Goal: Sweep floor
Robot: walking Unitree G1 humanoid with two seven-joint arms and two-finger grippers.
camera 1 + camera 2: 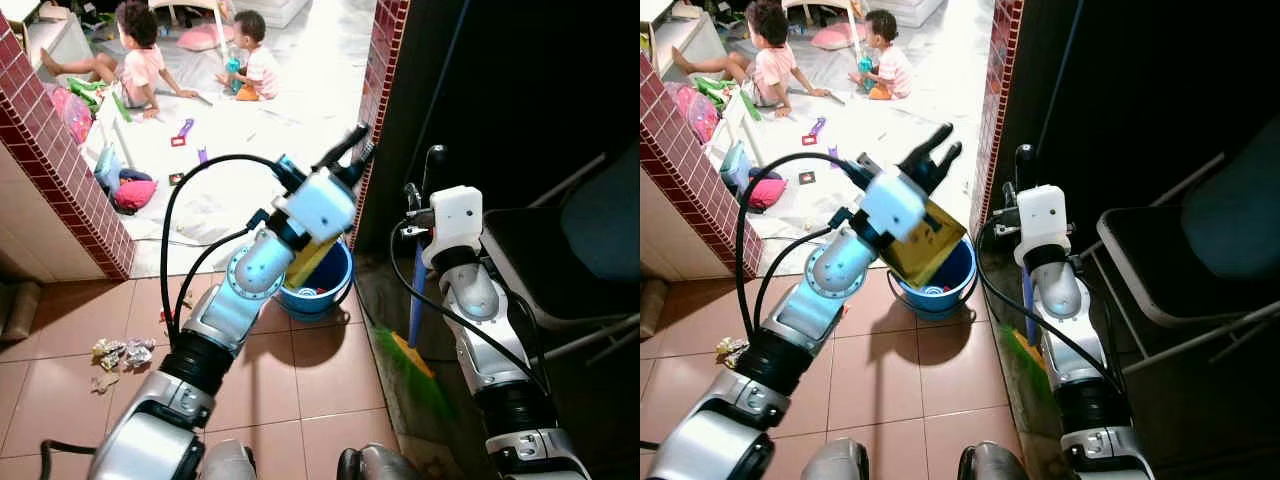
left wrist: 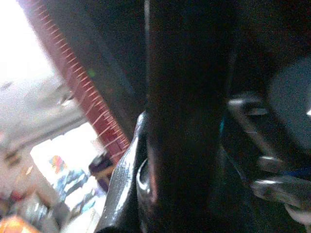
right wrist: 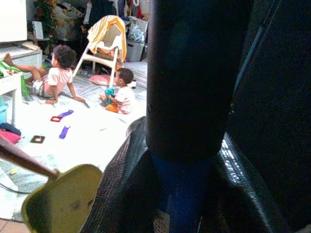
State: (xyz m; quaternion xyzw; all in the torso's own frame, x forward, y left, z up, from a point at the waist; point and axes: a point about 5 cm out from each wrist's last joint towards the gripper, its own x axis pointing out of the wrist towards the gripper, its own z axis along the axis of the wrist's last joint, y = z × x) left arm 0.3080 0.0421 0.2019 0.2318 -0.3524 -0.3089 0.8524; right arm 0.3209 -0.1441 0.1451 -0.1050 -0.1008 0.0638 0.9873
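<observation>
Broom (image 1: 416, 300) stands near-upright, bristles down, handle in right end effector (image 1: 432, 158).

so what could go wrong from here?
Left gripper holds the yellow dustpan tilted over the blue bucket; contents could spill past the rim. Right gripper grips the broom handle near the dark chair, so a swing might snag it. Two people sit beyond the doorway.
</observation>
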